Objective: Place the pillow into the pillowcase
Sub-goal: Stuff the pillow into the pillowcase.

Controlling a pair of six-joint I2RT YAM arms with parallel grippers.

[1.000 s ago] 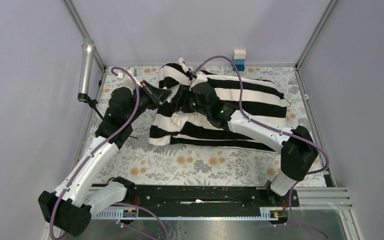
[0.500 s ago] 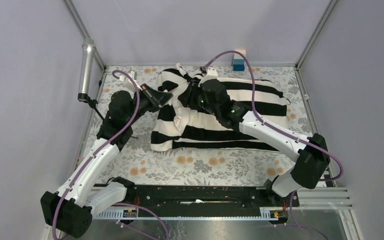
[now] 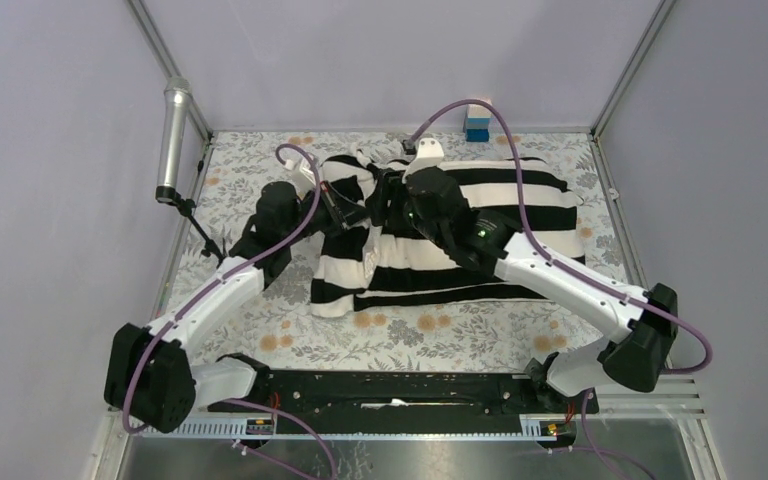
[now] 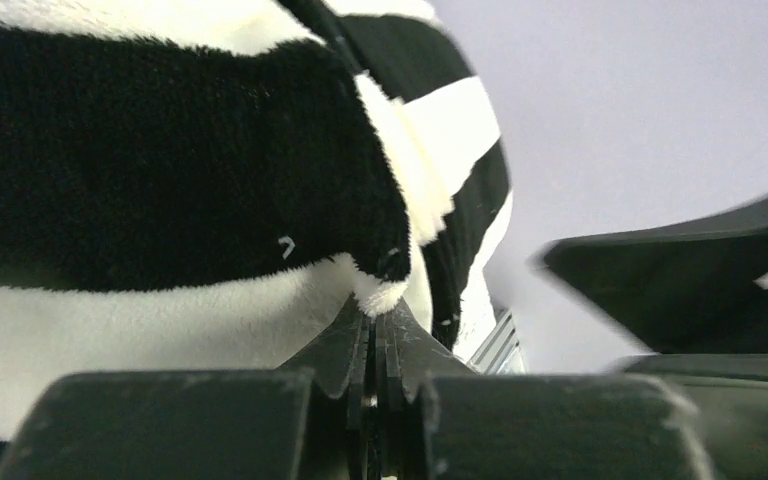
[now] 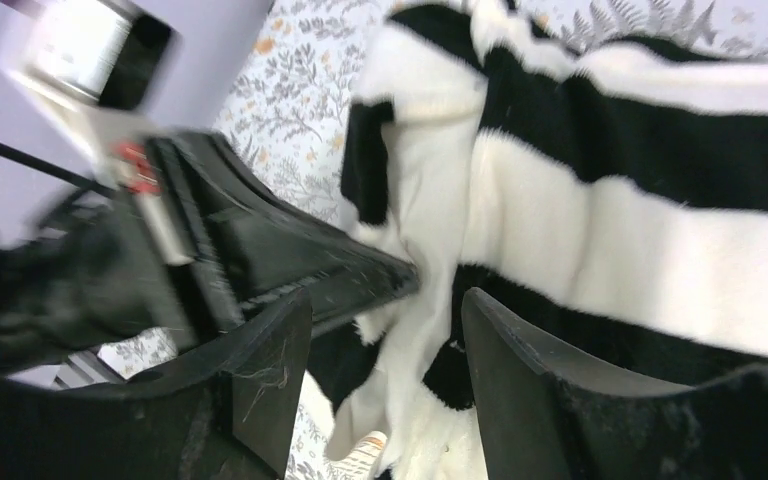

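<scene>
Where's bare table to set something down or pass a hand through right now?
Widest free patch: floral cloth between the pillowcase's near edge and the black base rail. Smaller one in the far-left corner by the microphone. Crowded: the pillowcase's left end, where the left hand pinches fabric and the right hand hangs open.

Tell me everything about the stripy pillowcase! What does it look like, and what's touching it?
The pillowcase is fuzzy, soft-looking cloth with wide black and white stripes. It lies crumpled on the flowery table cover, bunched up at its left end. The left gripper is shut, pinching a fluffy white edge there. The right gripper hovers open over the same end.
</scene>
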